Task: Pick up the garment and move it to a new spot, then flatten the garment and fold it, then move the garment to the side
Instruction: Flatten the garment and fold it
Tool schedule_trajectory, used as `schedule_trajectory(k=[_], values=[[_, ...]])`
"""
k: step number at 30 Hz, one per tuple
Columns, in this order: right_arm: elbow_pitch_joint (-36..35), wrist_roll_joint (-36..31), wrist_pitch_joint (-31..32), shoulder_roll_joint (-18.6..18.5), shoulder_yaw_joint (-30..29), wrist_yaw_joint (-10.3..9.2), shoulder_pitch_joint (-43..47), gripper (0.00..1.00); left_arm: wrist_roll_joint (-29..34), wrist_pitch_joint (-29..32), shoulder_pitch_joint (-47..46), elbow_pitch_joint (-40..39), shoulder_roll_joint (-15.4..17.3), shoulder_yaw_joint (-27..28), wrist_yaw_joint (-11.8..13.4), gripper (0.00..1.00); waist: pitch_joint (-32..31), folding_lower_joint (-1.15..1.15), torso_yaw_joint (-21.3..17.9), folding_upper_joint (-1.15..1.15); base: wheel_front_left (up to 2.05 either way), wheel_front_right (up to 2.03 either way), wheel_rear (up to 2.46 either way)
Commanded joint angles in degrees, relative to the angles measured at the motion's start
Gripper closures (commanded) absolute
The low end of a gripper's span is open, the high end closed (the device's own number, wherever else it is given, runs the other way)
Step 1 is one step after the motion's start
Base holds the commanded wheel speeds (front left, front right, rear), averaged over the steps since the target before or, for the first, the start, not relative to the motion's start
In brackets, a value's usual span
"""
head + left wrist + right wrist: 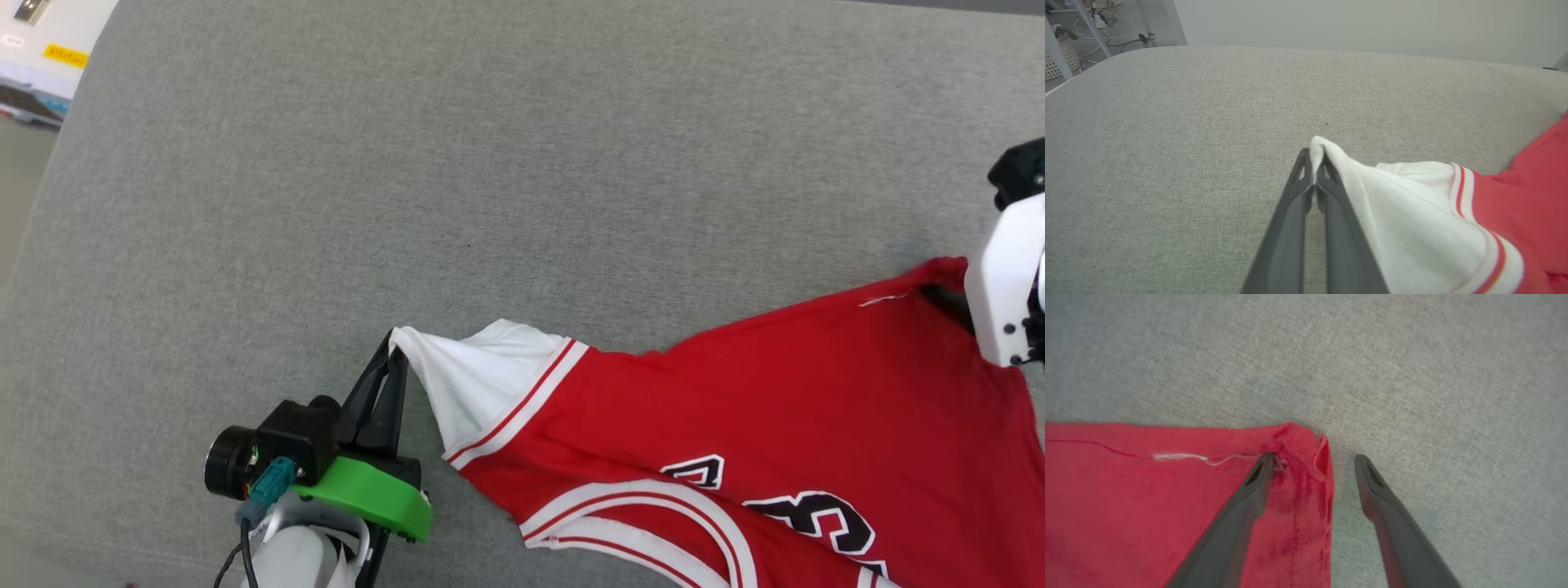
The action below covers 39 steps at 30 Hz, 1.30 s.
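Garment (735,392) is lying on the grey surface (490,163), on the near right part, spread from the middle out to the right edge. Red body is facing up, with the black numbers (816,514) showing near the near edge.

Left gripper (396,339) is sitting at the near left, fingers pointing far. Its jaws are pressed together and are pinching the tip of the white sleeve (482,376). In the left wrist view the sleeve cloth is poking out past the fingertips of the gripper (1314,163) and draping off to the right. The sleeve is being held in a taut peak.

Right gripper (1315,457) is working at the far right corner (1306,445) of the garment. Its jaws are standing wide apart and are clamping nothing. One finger is lying over the red cloth at the corner; the other is hanging over bare surface just beside the garment's edge. A loose white thread (1180,457) is trailing along the hem there.
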Motion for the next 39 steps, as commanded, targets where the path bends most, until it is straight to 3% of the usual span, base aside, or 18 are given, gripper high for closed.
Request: schedule_trajectory(k=[1, 8, 9, 10, 20, 27, 31, 39], values=[[2.1, -0.4, -1.1, 0.5, 1.2, -0.04, -0.8, 0.00, 0.7, -0.3, -1.2, -0.3, -0.4, 0.0, -0.3, 1.00, 1.7, -0.01, 1.8, 0.00, 0.00, 0.00, 0.00], [9.3, 1.8, -3.4, 0.5, 8.6, -0.04, 1.6, 0.00, 1.1, -0.3, -1.5, 0.3, -1.0, 0.3, -0.6, 1.00, 1.4, -0.01, 2.4, 0.00, 0.00, 0.00, 0.00], [9.5, 2.4, -4.5, 0.4, 9.0, -0.04, 1.7, 0.68, 1.1, -0.3, -1.4, 0.4, -1.1, 0.5, -0.6, 1.00, 1.1, -0.01, 2.3, 0.00, 0.00, 0.00, 0.00], [9.6, 2.9, -5.8, 0.3, 9.2, -0.04, 1.8, 1.00, 1.2, -0.3, -1.2, 0.5, -1.1, 0.5, -0.5, 1.00, 0.8, -0.01, 2.2, 0.00, 0.00, 0.00, 0.00], [2.7, 6.0, -22.8, -3.1, 7.9, -0.04, 1.7, 1.00, 1.8, -0.3, 0.9, -0.5, -0.5, 2.3, -0.3, 1.00, -4.5, -0.01, -0.9, 0.00, 0.00, 0.00, 0.00], [-5.6, 5.6, -33.1, -3.2, 1.1, -0.04, 5.8, 1.00, 2.0, -0.3, -0.5, -3.6, 1.1, 3.7, -0.2, 1.00, -7.7, -0.01, -2.9, 0.00, 0.00, 0.00, 0.00], [-11.1, 2.9, -37.8, -0.8, -5.8, -0.04, 9.9, 1.00, 2.0, -0.3, -5.1, -6.1, 2.1, 5.2, -0.1, 1.00, -8.8, -0.01, -4.1, 0.00, 0.00, 0.00, 0.00], [-19.2, -1.5, -40.6, 6.1, -13.8, -0.04, 10.4, 1.00, 0.9, 1.8, -18.1, -9.4, 3.2, 5.7, -1.2, 1.00, -8.6, -0.01, -6.8, 0.00, 0.00, 0.00, 0.00]])
